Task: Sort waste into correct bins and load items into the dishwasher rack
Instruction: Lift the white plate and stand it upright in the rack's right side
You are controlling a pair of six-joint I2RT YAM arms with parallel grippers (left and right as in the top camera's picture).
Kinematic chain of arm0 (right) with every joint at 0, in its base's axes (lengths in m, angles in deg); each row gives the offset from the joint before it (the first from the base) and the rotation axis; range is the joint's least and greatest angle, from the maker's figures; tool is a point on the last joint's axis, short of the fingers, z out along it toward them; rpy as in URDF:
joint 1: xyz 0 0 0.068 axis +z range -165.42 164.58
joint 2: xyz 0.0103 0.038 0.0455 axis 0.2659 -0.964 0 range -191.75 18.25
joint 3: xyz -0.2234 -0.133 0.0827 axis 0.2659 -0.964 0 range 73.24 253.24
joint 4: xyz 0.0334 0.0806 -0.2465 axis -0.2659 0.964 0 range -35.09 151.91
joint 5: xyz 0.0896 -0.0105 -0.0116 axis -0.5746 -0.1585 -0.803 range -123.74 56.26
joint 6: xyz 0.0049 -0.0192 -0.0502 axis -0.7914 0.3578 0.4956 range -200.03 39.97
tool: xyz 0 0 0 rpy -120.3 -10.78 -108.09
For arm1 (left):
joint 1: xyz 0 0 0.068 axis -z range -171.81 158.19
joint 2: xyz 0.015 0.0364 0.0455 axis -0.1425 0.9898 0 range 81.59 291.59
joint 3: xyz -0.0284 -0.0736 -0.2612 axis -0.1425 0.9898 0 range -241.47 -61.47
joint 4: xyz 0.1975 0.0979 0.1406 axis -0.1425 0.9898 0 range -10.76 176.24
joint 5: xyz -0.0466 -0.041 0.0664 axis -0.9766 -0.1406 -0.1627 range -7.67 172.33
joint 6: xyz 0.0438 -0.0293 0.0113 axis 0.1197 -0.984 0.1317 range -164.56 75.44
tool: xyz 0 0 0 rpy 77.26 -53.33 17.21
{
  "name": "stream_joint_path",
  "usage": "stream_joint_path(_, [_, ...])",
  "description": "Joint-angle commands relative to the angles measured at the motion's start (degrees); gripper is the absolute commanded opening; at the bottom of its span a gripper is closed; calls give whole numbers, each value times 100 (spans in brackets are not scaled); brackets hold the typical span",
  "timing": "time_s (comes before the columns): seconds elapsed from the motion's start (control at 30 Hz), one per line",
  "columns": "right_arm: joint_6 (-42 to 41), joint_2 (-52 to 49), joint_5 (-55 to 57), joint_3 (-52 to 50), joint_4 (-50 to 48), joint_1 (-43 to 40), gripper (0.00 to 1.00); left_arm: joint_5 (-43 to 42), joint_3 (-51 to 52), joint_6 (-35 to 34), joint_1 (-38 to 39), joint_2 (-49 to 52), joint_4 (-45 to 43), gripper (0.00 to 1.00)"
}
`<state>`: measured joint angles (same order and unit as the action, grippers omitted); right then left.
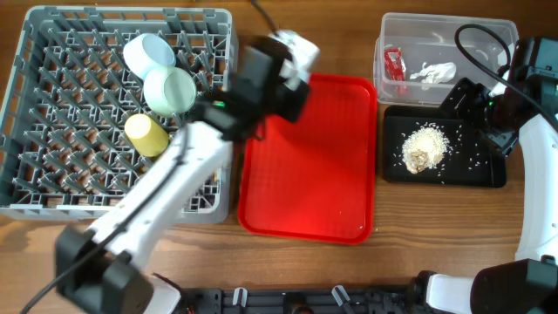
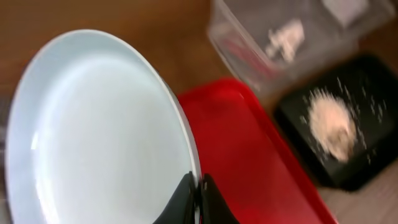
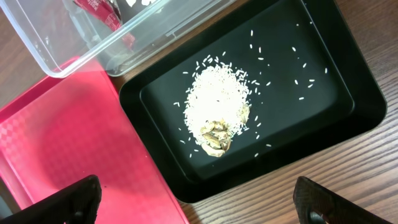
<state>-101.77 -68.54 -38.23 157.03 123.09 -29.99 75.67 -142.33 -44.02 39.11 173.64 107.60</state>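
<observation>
My left gripper [image 2: 197,198] is shut on the rim of the round white plate [image 2: 93,137] and holds it tilted above the far edge of the red tray, beside the grey-blue rack [image 1: 52,187]; the plate shows in the overhead view [image 1: 296,48]. Two pale bowls [image 1: 148,54] [image 1: 170,91] and the yellow cup [image 1: 146,134] sit in the rack. My right gripper [image 3: 199,208] is open and empty above the black tray [image 3: 323,74], which holds the rice scraps [image 3: 217,112]. The clear tub [image 1: 449,26] holds the red wrapper [image 1: 394,63] and the white napkin [image 1: 433,72]. Fork and stick are out of view.
The flat red tray [image 1: 309,166] lies between the rack and the two bins. My left arm [image 1: 166,201] crosses the rack's right side. Cables run above the clear tub at the far right. The wooden table edge runs along the front.
</observation>
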Motion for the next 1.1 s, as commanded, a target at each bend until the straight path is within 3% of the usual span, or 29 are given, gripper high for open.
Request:
stream_joint_path(0.0, [81, 0, -68, 31, 7, -7, 100, -984, -105, -302, -769, -431, -125, 4])
stream_joint_path(0.3, [76, 0, -68, 31, 7, -7, 100, -3604, -103, -1309, -2479, -308, -380, 4])
stream_joint_path(0.53, [79, 0, -68, 31, 4, -7, 100, -4837, -101, -1357, -3038, 138, -376, 4])
stream_joint_path(0.87, [81, 0, -68, 31, 9, -7, 100, -4295, -101, -1451, -3381, 898, -376, 4])
stream_joint_path(0.9, [81, 0, -68, 31, 7, -7, 100, -4175, -101, -1449, -3423, 903, -376, 8])
stream_joint_path(0.97, [79, 0, -66, 31, 4, -7, 100, -4013, -103, -1447, -3497, 901, -402, 46])
stream_joint_path(1.0, [79, 0, -68, 31, 4, -7, 100, -4017, -103, -1449, -3547, 876, -426, 56])
stream_joint_path(1.07, [81, 0, -66, 31, 4, -7, 100, -4015, -103, -1449, -3641, 848, -437, 84])
